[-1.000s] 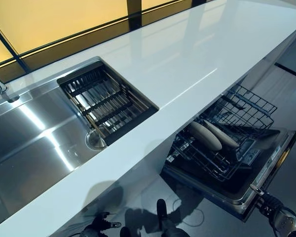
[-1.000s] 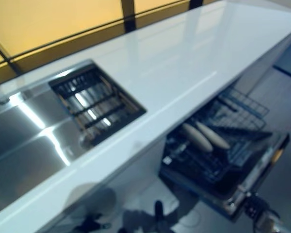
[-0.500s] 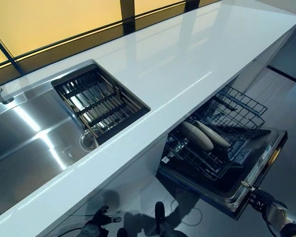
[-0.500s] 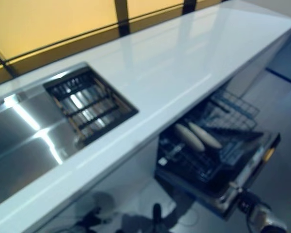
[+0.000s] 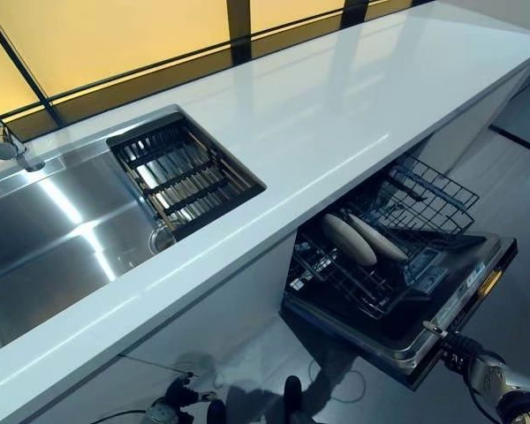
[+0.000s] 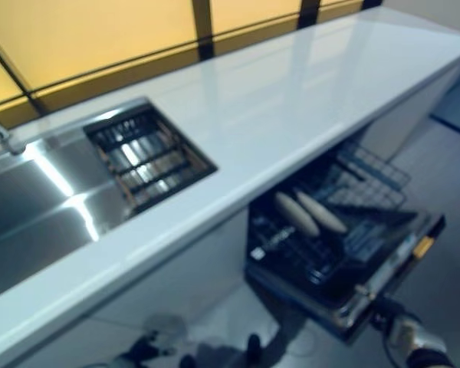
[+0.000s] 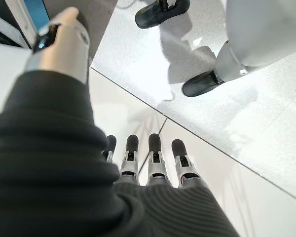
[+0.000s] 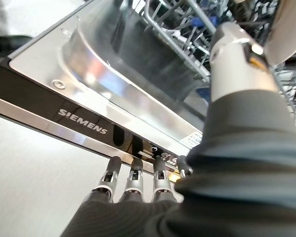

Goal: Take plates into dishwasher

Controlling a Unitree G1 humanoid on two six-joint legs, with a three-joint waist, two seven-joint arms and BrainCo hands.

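Observation:
Two pale plates (image 5: 349, 239) (image 5: 378, 238) stand side by side in the lower wire rack (image 5: 384, 283) of the open dishwasher under the counter. Its door (image 5: 473, 284) hangs folded down toward me. My right hand (image 5: 488, 378) is at the door's front edge. In the right wrist view its fingers (image 8: 134, 178) are straight and their tips are just short of the door's dark control strip (image 8: 84, 126). It holds nothing. My left hand (image 5: 170, 408) hangs low by the cabinet front. In the left wrist view its fingers (image 7: 155, 155) are straight and empty above the floor.
A long white countertop (image 5: 336, 106) runs above the dishwasher. A steel sink (image 5: 53, 238) lies at the left with a dark drying rack (image 5: 184, 172) in it and a tap (image 5: 4, 141) behind. An upper wire basket (image 5: 433, 190) sticks out beyond the plates.
The whole view has shifted a little, so the camera moved. My right hand stays at the door's front edge. The plates and rack have not moved.

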